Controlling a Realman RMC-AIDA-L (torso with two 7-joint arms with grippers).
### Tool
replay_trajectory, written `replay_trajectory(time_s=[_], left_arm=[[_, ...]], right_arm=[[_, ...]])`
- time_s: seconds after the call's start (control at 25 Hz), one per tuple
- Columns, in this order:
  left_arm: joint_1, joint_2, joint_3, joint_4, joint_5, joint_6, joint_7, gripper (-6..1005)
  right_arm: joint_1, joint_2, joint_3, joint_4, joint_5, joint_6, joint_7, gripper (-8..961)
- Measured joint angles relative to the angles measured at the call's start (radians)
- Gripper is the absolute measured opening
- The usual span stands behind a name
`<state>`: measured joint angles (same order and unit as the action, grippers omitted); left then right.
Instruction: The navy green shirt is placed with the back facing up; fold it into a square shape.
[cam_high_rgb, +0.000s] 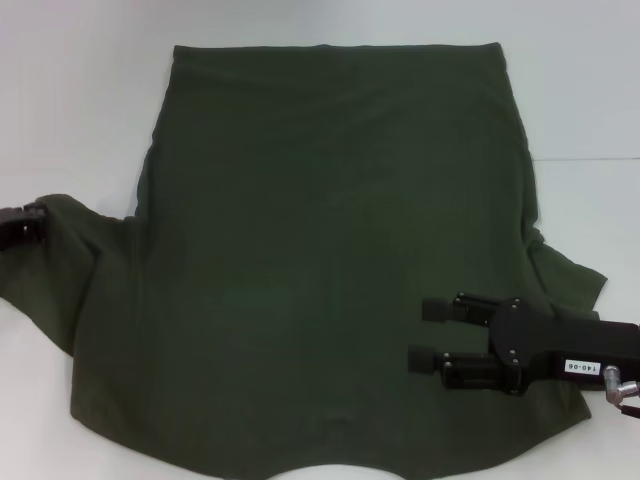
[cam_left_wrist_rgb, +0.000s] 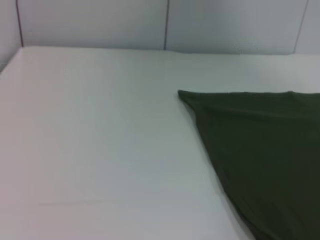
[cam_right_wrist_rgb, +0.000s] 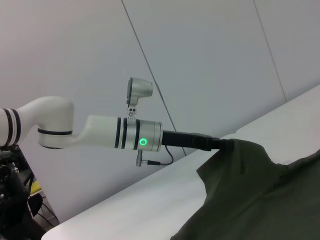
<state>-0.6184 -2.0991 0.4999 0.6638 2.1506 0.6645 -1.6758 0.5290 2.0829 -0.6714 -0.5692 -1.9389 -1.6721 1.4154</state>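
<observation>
A: Where is the navy green shirt (cam_high_rgb: 330, 260) lying?

B: Spread over the white counter (cam_high_rgb: 80, 100), plain side up, hem at the far side and neckline at the near edge. It covers most of the middle of the counter.

A: And the left gripper (cam_high_rgb: 22, 222)?

B: At the far-left edge of the head view, right at the tip of the left sleeve (cam_high_rgb: 60, 225). In the right wrist view the cloth peaks up to that gripper (cam_right_wrist_rgb: 220, 144), so I judge it to be clamped on the sleeve tip and lifting it, probably so the sleeve can be carried inward over the body.

A: The right one?

B: The right gripper (cam_high_rgb: 425, 333) hovers over the near-right part of the shirt, its two fingers (cam_high_rgb: 437, 309) apart and pointing left, with nothing between them. The right sleeve (cam_high_rgb: 570, 275) lies just beyond it, flat and unfolded.

A: Why there?

B: My guess is that it is placed to pin the body or reach for its own sleeve. I can't tell whether it touches the cloth.

A: Progress?

B: Early. Neither sleeve is folded in.
</observation>
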Motion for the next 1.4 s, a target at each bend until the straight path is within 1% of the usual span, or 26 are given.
replay_trajectory(time_s=[0.6,0.72,0.88,0.96,1.0,1.12,1.24,1.4], left_arm=[[-0.022,0.007,0.002,0.007,0.000,-0.040,0.005,-1],[-0.022,0.001,0.003,0.009,0.000,-0.034,0.005,-1],[-0.006,-0.017,0.029,0.029,0.000,-0.020,-0.007,-1],[0.006,-0.026,0.043,0.049,-0.001,0.008,-0.024,-2],[0.019,-0.032,0.054,0.070,-0.001,0.046,-0.043,-2],[0.040,-0.041,0.066,0.117,-0.001,0.126,-0.088,-2],[0.067,-0.047,0.076,0.187,0.000,0.246,-0.149,-2],[0.077,-0.055,0.079,0.235,0.000,0.367,-0.195,-2]], right_arm=[[0.003,-0.002,0.006,0.000,0.000,-0.003,0.001,876],[0.003,-0.002,0.006,0.000,0.000,-0.002,0.000,875],[0.003,-0.002,0.011,0.000,0.000,-0.001,0.001,875],[0.004,-0.002,0.012,0.000,0.000,0.000,0.000,874],[0.005,-0.002,0.012,0.000,0.000,0.000,0.001,874],[0.006,-0.002,0.012,0.000,0.000,0.000,0.001,874],[0.004,-0.002,0.013,0.000,0.000,0.000,0.001,874],[0.001,-0.001,0.015,0.000,0.000,0.003,0.001,873]])
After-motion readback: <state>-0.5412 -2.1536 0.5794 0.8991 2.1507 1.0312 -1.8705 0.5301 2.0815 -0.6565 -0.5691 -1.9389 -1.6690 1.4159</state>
